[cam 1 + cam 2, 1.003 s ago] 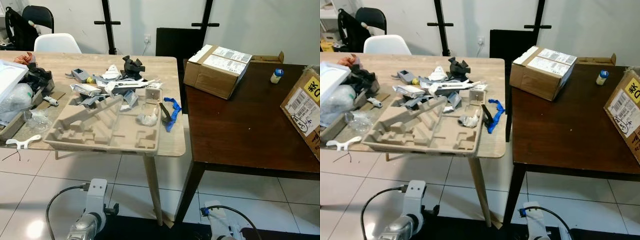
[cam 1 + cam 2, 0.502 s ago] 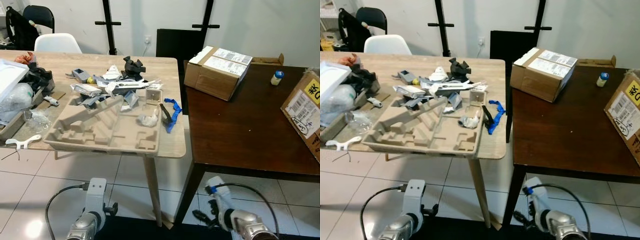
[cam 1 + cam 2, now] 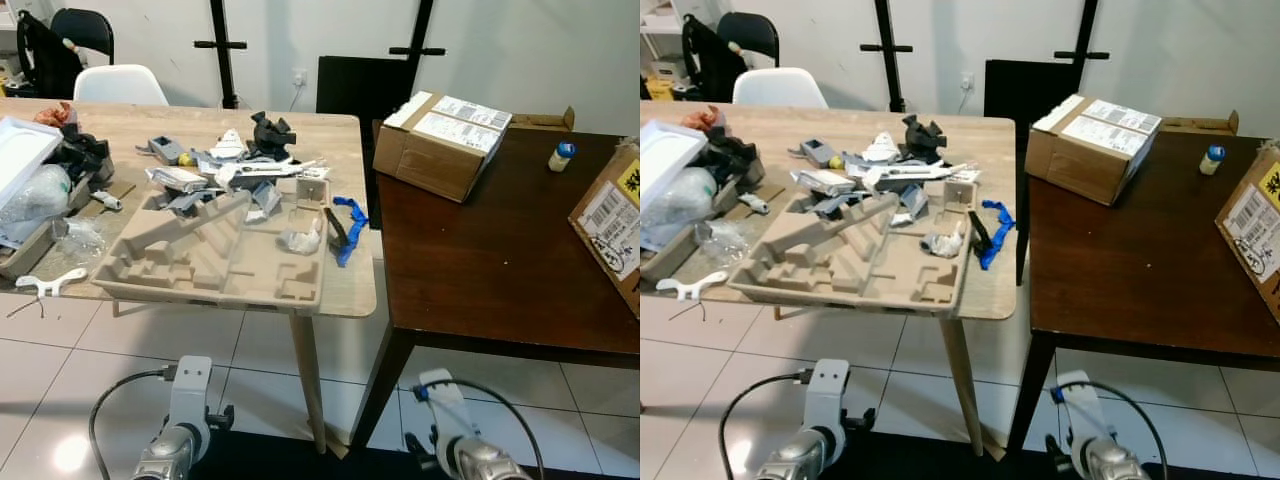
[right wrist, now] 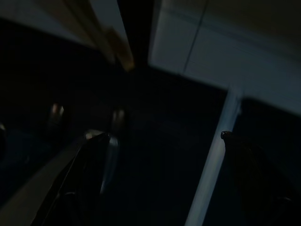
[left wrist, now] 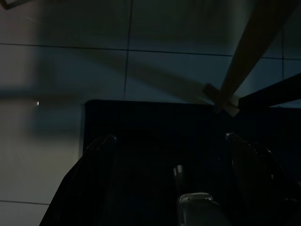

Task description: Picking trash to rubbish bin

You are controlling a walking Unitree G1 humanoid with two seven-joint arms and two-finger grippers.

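- Two benches stand side by side: a light wooden bench (image 3: 340, 285) on the robot's left and a dark brown bench (image 3: 480, 270) on its right, their edges nearly touching.
- On the light bench lies a moulded cardboard tray (image 3: 215, 262), near the front edge, with a crumpled bit of clear wrapping (image 3: 300, 240) in one of its hollows.
- Behind the tray sits a heap of trash (image 3: 225, 172): grey packets, white scraps and a black plastic part (image 3: 270, 132) at the back.
- A blue strip (image 3: 350, 222) and a dark flat piece (image 3: 334, 226) lie just beside the tray's right edge.
- At the left end of that bench there are a white foam piece (image 3: 22, 148), clear plastic bags (image 3: 35, 195) and a small white bracket (image 3: 45, 285) at the front edge.
- On the dark bench, a cardboard box (image 3: 445, 140) with white labels lies at the back; a small bottle with a blue cap (image 3: 560, 156) stands farther right, and another labelled box (image 3: 610, 225) is cut off by the frame's right side.
- A white chair (image 3: 118, 84) and a black chair (image 3: 72, 32) stand behind the light bench.
- No rubbish bin can be picked out.
- The left arm (image 3: 180, 430) hangs low over the tiled floor (image 3: 60, 360); the left gripper (image 5: 169, 141) points at the floor by a bench leg (image 5: 244, 61), fingers apart, holding nothing.
- The right arm (image 3: 450, 440) hangs low too; the right gripper (image 4: 164, 136) is in dim, blurred shade, fingers apart and empty.
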